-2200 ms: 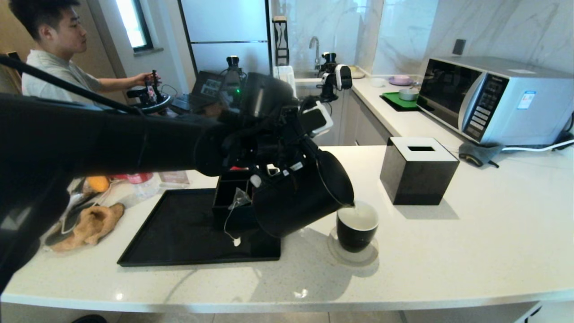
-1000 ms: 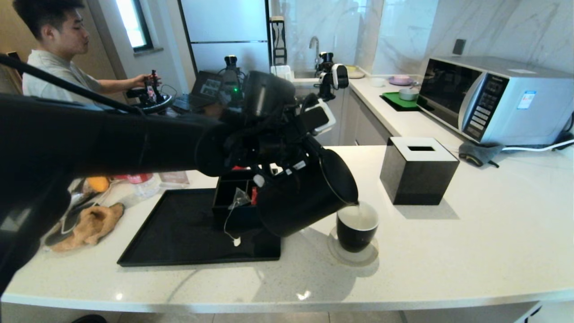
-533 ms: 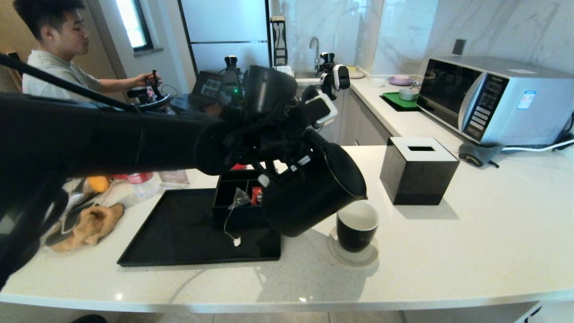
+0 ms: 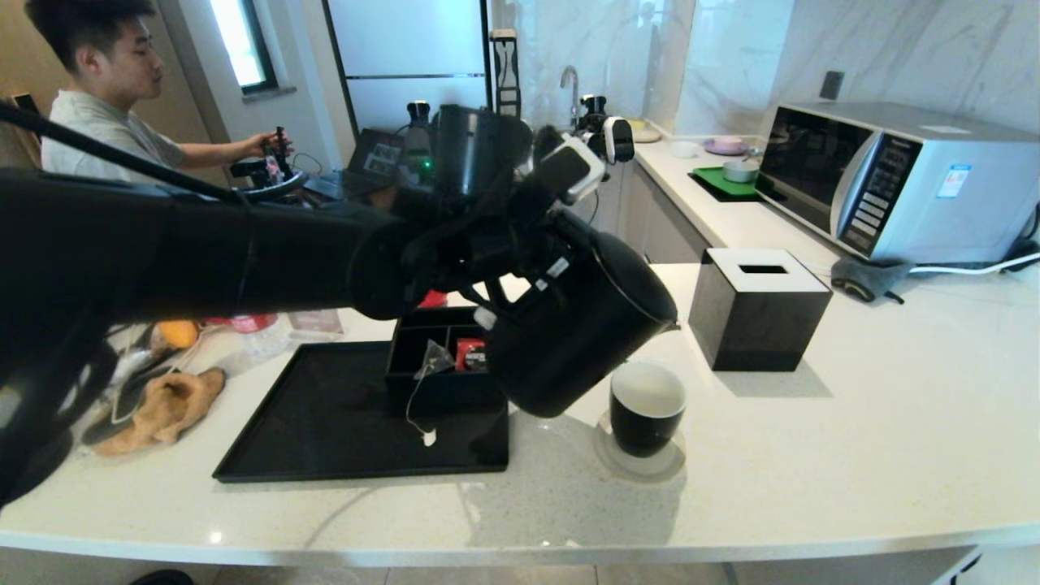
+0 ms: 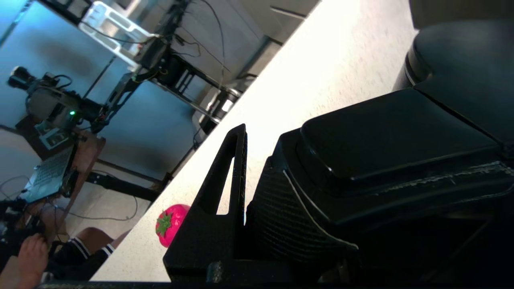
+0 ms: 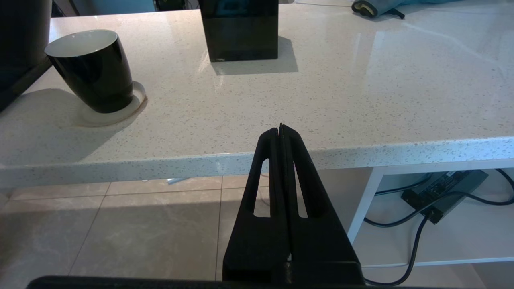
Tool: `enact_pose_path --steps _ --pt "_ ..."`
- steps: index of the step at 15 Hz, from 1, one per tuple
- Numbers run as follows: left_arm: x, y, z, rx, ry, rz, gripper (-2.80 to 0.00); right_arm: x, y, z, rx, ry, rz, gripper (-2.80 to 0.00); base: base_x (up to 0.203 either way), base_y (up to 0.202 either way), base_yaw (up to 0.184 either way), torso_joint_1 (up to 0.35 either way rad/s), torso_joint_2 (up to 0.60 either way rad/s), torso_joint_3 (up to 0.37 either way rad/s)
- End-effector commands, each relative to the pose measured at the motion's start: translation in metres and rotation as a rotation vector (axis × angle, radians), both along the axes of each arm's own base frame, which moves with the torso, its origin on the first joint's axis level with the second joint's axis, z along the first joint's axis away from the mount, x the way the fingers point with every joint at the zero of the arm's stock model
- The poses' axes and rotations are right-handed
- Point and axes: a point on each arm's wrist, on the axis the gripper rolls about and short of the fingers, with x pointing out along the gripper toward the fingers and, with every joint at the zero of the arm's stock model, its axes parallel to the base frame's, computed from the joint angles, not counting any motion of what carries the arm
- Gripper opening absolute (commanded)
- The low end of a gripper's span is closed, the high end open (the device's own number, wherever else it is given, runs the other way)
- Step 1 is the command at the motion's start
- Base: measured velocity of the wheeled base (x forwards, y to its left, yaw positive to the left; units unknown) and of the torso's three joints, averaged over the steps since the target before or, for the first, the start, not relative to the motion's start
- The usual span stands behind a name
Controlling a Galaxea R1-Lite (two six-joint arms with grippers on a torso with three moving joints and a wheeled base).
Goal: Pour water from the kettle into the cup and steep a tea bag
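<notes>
White speckled countertop (image 4: 812,455) spreads out before me, with a microwave (image 4: 902,183) at the far right against the marble wall. Next in bulk comes the flat black tray (image 4: 325,422) on the left, carrying a divided black organiser (image 4: 422,341). Right of that I hold the kettle (image 4: 581,333) in the air, tilted with its spout towards the right, above and just left of the cup (image 4: 647,406); my left gripper (image 4: 520,280) is clamped on its handle, and the wrist view shows one finger (image 5: 225,180) pressed beside the black grip. A black cube tissue box (image 4: 760,309) stands behind the cup. The cup sits upright on a pale round coaster (image 4: 605,455), white inside. My right gripper (image 6: 281,132) is held nearly level at the counter's front edge, its fingers pressed together on nothing. The tea bag (image 4: 435,359) leans on the organiser's front wall, its string trailing down to a white tag on the tray
</notes>
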Motion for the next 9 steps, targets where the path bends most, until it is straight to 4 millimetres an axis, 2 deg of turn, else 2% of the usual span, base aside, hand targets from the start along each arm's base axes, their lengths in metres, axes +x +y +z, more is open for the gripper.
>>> enact_pose_path --steps 1,9 --pt "0.0 0.001 0.002 -0.025 -0.02 0.018 -2.8 0.0 0.0 0.0 0.0 0.0 0.001 -2.8 0.0 0.0 0.0 0.0 0.0 0.0" --pt "-0.01 0.015 0.002 -0.276 -0.085 0.192 -2.8 0.0 0.0 0.0 0.0 0.0 0.001 -2.8 0.0 0.0 0.0 0.0 0.0 0.0"
